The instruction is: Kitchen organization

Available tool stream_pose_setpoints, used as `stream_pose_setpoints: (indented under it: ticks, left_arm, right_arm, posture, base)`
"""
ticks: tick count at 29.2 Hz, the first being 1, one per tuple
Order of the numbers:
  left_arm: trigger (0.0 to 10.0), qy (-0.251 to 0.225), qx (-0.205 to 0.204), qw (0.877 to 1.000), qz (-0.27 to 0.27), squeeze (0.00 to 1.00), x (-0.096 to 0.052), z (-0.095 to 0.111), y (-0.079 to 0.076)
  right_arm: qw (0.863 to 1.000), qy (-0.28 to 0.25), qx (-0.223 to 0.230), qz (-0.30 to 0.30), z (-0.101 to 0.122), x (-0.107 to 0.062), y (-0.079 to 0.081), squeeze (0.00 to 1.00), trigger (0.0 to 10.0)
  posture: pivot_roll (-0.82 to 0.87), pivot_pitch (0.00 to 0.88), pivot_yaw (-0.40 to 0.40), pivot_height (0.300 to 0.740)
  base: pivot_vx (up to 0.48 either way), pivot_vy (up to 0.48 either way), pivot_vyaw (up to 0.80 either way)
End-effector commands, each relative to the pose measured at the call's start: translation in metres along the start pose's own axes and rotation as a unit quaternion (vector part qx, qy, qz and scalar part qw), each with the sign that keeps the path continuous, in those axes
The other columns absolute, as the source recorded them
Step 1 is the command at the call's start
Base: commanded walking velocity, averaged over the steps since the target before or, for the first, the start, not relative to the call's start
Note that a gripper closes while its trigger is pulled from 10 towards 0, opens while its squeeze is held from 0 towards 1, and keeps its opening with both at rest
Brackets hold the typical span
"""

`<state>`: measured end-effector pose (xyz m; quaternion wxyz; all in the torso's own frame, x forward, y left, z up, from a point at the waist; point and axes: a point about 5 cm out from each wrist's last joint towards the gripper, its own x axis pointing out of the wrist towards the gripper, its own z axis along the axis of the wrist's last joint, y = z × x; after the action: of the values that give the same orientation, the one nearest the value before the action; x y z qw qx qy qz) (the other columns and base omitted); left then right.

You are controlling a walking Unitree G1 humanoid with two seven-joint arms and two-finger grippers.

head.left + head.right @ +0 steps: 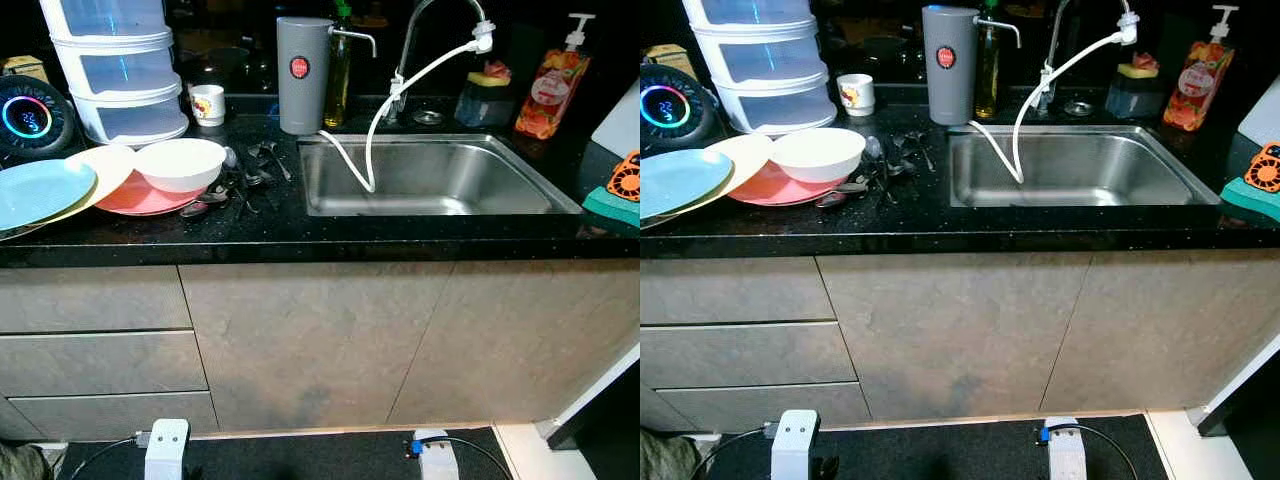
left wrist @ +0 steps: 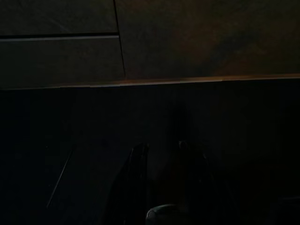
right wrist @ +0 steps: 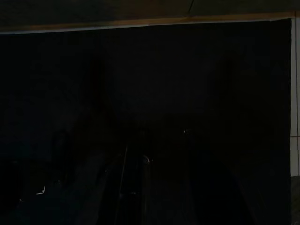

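Observation:
On the black counter (image 1: 300,235) at the left lies a white bowl (image 1: 181,163) on a pink plate (image 1: 135,197), overlapping a cream plate (image 1: 100,170) and a light blue plate (image 1: 40,190). Dark spoons and forks (image 1: 245,175) lie scattered between the bowl and the steel sink (image 1: 430,205). Both arms hang idle low in front of the cabinets. The left gripper (image 2: 161,147) and the right gripper (image 3: 161,133) show faintly in their very dark wrist views, pointing at a dark floor mat below the cabinet base.
A grey dispenser (image 1: 303,75) with a white hose, an oil bottle (image 1: 338,70), the faucet (image 1: 440,30), a small cup (image 1: 207,104), stacked clear containers (image 1: 120,70), a round lit display (image 1: 28,117), a soap bottle (image 1: 550,90) and sponges stand along the back. Drawers (image 1: 95,360) sit below left.

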<state>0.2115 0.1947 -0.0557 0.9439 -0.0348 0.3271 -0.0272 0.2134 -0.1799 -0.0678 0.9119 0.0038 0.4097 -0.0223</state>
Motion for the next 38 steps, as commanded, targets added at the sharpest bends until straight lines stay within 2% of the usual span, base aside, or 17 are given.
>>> stream_pose_setpoints:
  ticks: [1, 11, 38]
  left_arm:
    - [10.0, 0.012, 0.001, 1.0, 0.003, 0.0, -0.0021, -0.0063, 0.0021]
    - [10.0, 0.016, -0.002, 1.0, 0.012, 0.0, -0.0011, -0.0073, -0.0002]
    - [10.0, 0.011, 0.009, 1.0, 0.013, 0.0, -0.0004, -0.0011, 0.007]
  right_arm:
    - [1.0, 0.017, -0.002, 0.002, -0.0072, -0.0008, 0.0014, 0.0, 10.0]
    - [1.0, 0.021, -0.007, 0.006, -0.0084, -0.0009, 0.0023, 0.0, 10.0]
    - [1.0, 0.026, 0.007, 0.01, -0.0115, -0.0013, 0.0063, 0.0, 10.0]
  posture:
    - [0.05, 0.044, -0.008, 0.74]
    - [0.06, 0.046, -0.012, 0.74]
    - [0.08, 0.017, 0.017, 0.74]
  base:
    - [0.0, 0.0, 0.0]
    - [0.0, 0.0, 0.0]
    - [0.0, 0.0, 0.0]
